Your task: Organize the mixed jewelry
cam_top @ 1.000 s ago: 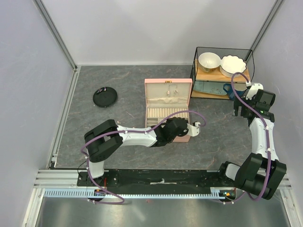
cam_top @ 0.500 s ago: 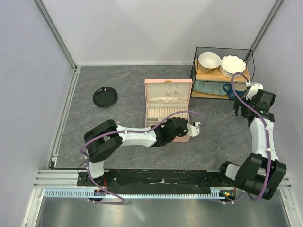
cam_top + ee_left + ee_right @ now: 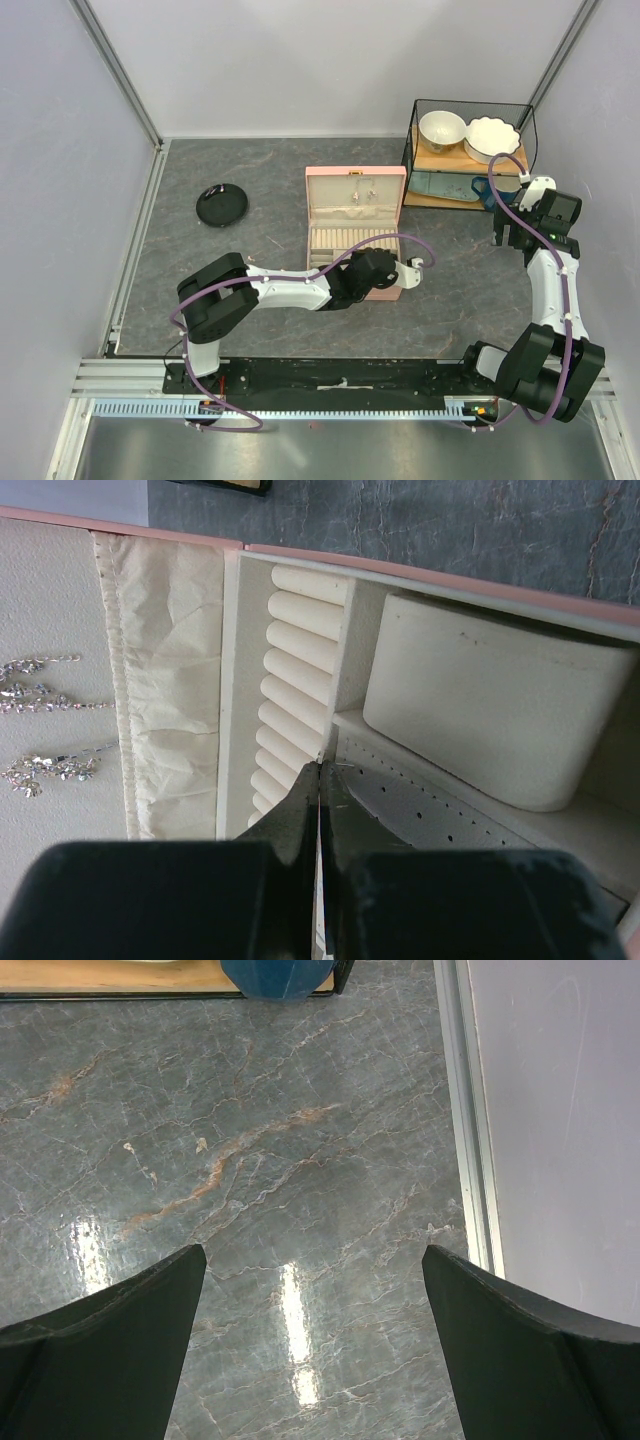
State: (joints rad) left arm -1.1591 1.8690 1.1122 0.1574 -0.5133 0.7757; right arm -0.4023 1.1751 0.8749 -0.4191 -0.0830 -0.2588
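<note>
The pink box (image 3: pixel 355 178) lies open mid-table; pale sparkly pieces of the mixed jewelry (image 3: pixel 45 768) hang on its lid lining, seen as specks (image 3: pixel 358 195) from above. My left gripper (image 3: pixel 390 272) reaches over the box's near right part. In the left wrist view this gripper (image 3: pixel 320 766) is shut, tips at the edge between the ring rolls (image 3: pixel 295 670) and the perforated panel (image 3: pixel 430 815). A thin pale sliver shows at the tips; whether it is held I cannot tell. My right gripper (image 3: pixel 313 1250) stands open over bare marble table, far right (image 3: pixel 507 232).
A black round dish (image 3: pixel 221 206) sits at the left. A wire rack (image 3: pixel 470 150) with two bowls stands at the back right, its blue item (image 3: pixel 277 975) just ahead of the right gripper. A metal rail (image 3: pixel 470 1120) and wall run along the right.
</note>
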